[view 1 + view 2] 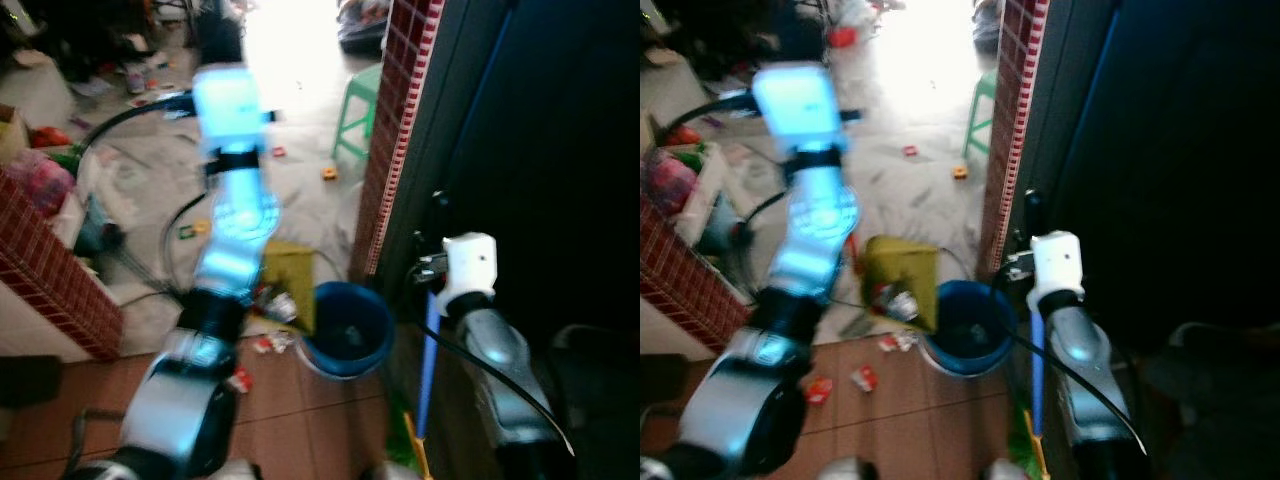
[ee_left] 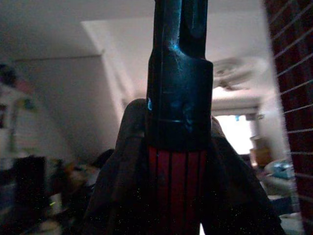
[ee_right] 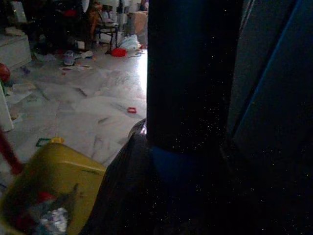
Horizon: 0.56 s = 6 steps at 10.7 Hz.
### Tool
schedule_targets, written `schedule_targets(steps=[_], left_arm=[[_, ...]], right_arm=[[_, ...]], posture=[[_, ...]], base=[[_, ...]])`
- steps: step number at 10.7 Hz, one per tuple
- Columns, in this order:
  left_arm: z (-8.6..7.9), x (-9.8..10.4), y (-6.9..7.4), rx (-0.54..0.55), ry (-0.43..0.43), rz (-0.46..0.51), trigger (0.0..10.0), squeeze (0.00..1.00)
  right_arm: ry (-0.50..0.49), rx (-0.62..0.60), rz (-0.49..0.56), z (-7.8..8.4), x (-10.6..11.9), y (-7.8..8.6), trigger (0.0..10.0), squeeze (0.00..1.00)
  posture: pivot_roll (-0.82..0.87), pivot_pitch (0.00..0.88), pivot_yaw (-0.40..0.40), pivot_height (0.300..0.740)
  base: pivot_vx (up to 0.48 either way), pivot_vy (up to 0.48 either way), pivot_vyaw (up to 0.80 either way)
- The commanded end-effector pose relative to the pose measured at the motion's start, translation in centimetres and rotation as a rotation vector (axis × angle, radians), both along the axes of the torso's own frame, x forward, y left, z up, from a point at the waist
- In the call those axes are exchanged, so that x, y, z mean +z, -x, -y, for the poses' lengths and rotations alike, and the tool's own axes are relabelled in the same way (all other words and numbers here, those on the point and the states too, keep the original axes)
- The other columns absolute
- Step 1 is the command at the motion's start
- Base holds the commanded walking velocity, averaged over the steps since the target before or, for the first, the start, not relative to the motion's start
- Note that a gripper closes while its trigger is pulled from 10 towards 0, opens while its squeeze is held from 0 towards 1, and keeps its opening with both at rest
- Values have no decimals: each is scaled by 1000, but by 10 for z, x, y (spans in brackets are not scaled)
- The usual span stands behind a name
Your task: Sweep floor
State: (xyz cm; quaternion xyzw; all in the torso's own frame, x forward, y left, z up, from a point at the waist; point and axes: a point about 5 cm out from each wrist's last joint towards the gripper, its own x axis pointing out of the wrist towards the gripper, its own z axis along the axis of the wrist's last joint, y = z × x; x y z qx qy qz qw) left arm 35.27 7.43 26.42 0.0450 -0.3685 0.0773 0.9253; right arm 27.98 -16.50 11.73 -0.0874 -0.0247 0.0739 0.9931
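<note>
Left arm (image 1: 235, 215) raised forward — right arm (image 1: 500, 350) lower

Pale marble floor (image 1: 300, 190) glares under strong daylight at the far side; terracotta tiles (image 1: 300, 420) lie near. A red brick pillar (image 1: 395, 130) stands right, a green stool (image 1: 357, 108) beside it.

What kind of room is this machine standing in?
Probably a lived-in home, mid-cleanup: a tiled floor strewn with scraps, a blue bucket beside a yellow dustpan, a green stool and a brick-patterned pillar.
</note>
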Motion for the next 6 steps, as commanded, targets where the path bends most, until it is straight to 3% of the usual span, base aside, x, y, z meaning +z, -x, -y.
schedule_targets(steps=[1, 3, 4, 6], left_arm=[[11, 17, 6, -37, 4, 104, 10000, 0], [49, 4, 14, -157, -58, 111, 10000, 0], [67, -7, 21, -228, -147, 133, 10000, 0], [85, -25, 32, -348, -306, 181, 10000, 0]], right_arm=[[-4, -18, 44, 3, 12, 0, 10000, 0], [-1, -44, 54, 9, 16, 4, 10000, 0], [-1, -49, 54, 9, 17, 5, 10000, 0], [-11, -45, 52, 6, 18, 5, 10000, 0]], posture=[[-233, 43, 67, 740], [-253, 53, 81, 740], [-250, 55, 83, 740], [-235, 52, 82, 740]], base=[[0, 0, 0], [0, 0, 0], [0, 0, 0], [0, 0, 0]])
